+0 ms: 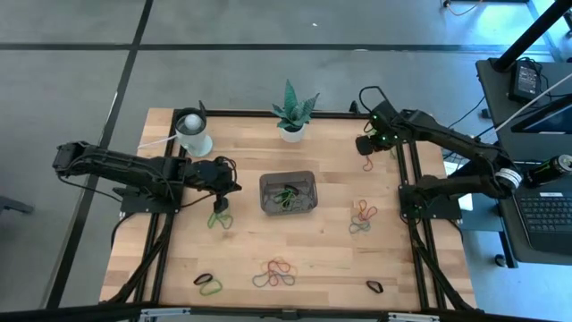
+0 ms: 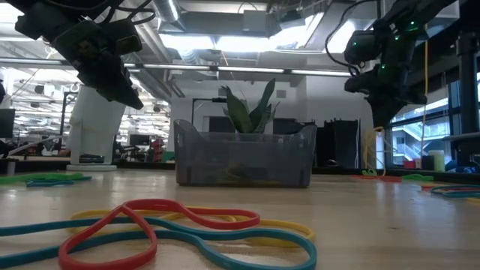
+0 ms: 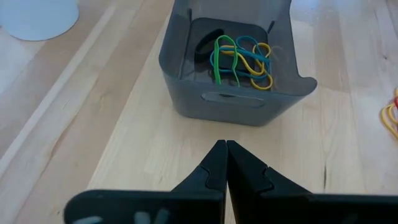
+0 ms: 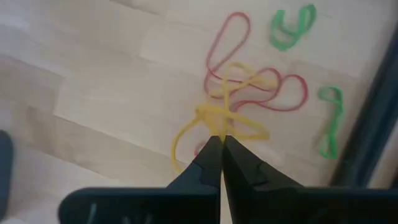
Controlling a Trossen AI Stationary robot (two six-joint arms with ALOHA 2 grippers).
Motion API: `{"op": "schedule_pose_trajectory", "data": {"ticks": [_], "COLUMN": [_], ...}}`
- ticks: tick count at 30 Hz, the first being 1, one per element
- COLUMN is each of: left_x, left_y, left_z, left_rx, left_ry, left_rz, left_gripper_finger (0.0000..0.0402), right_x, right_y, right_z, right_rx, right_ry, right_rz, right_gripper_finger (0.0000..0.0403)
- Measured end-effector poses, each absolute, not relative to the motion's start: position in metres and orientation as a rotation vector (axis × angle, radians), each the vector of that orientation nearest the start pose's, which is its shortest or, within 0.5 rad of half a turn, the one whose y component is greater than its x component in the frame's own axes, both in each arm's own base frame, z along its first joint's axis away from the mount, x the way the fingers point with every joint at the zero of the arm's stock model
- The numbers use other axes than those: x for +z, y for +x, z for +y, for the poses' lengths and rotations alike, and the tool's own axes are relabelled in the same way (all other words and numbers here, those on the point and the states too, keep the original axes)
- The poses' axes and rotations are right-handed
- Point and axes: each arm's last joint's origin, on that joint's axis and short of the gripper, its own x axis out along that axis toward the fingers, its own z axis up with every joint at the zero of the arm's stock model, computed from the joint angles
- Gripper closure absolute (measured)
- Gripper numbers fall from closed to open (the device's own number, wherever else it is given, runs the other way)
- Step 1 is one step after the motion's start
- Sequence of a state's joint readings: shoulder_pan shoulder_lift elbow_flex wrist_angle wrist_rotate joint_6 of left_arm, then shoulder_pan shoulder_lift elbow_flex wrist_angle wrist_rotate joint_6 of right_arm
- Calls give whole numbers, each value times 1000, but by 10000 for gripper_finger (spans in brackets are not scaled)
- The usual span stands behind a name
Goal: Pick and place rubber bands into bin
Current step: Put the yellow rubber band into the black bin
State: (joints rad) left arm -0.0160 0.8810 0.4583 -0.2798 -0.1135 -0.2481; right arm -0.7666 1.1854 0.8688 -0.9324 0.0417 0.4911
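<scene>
**Right arm holds a yellow band; bin lies well off toward the tabletop centre**

High view: bin (image 1: pixel 288 193) sits mid-tabletop, just in front of the potted plant (image 1: pixel 291 114), a few bands already inside. Right gripper (image 1: pixel 365 146) is at the far right side, well apart from the bin, above a red band (image 1: pixel 367 165). Left gripper (image 1: pixel 225 183) is just beside the bin's left wall, much the nearer arm, over a green band (image 1: pixel 219 217). More loose bands: a multicolour cluster (image 1: pixel 362 216) right of the bin, another cluster (image 1: pixel 275 274) in front of it.

Low view: bin (image 2: pixel 241 156) stands centre, plant behind it. Right gripper (image 2: pixel 381 82) hangs well above the tabletop, right of the bin, with a thin yellow strand (image 2: pixel 369 146) trailing down from it. Left gripper (image 2: pixel 112 71) also hangs high, left of the bin. A red, yellow and teal tangle (image 2: pixel 180 225) lies nearest the camera.

Left wrist view: fingers (image 3: pixel 214 168) pressed together, nothing between them. Bin (image 3: pixel 233 102) straight ahead, near, with green, yellow and teal bands (image 3: pixel 241 57) inside.

Right wrist view: fingers (image 4: pixel 211 163) closed on a yellow rubber band (image 4: pixel 219 118), which dangles off the tips, long axis running away from them. Red loops (image 4: pixel 261 84) and green bands (image 4: pixel 292 26) lie on the tabletop below; can't tell whether the yellow one is snagged on the red.

Judgement: next move is a regrasp by the right arm where it is.
</scene>
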Motion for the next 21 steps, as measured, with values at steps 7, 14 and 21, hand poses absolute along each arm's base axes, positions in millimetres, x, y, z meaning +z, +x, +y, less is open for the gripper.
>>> {"op": "schedule_pose_trajectory", "data": {"ticks": [7, 14, 21], "left_x": [199, 199, 199], "left_y": [174, 174, 174], "left_z": [1, 1, 0], "left_rx": [180, 180, 180], "left_ry": [-192, -192, -192], "left_rz": [685, 685, 685], "left_gripper_finger": [400, 400, 400], "right_x": [238, 234, 221], "right_y": [147, 153, 154], "right_z": [-143, -145, -143], "right_rx": [-968, -885, -835], "right_ry": [842, 868, 900], "right_rz": [1000, 933, 913], "right_gripper_finger": [384, 356, 330]}}
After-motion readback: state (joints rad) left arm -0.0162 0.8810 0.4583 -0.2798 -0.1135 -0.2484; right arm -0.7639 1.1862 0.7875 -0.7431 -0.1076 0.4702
